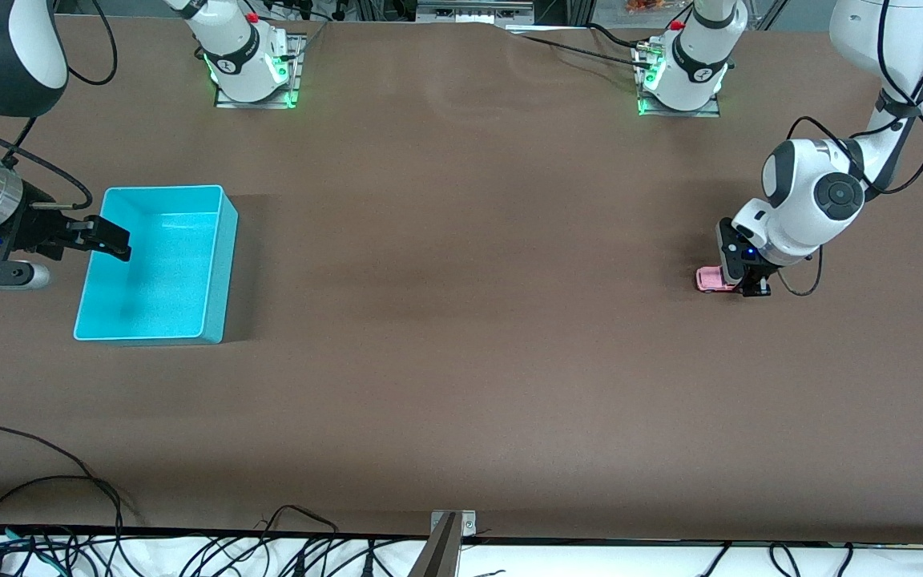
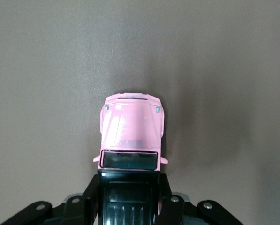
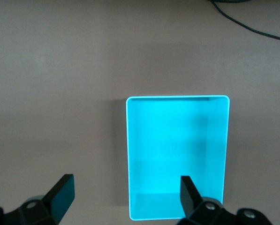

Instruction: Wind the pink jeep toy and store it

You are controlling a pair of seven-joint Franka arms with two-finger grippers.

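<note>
Pink against the brown bench (image 1: 461, 385), the pink jeep toy (image 1: 710, 279) sits at the middle right of the front view, toward the left arm's end, with its wheels down on the surface as far as we can tell. We see the left claw (image 1: 752, 287) lowered right onto it, fingers (image 2: 95, 187) pressed on either flank of the black roof panel, so we judge the toy gripped at its rear half. In the left wrist view the jeep's long axis runs straight out from the claw, hood pointing away, which suits a pull-back along that axis to wind it. The cyan bin (image 1: 221, 264), empty, lies at the middle left of the front view, well apart from the toy. Our right claw (image 1: 101, 238) hovers over the bin's outer rim with fingers spread wide and holding nothing; that arm waits. We reckon the left arm must carry the toy across.
</note>
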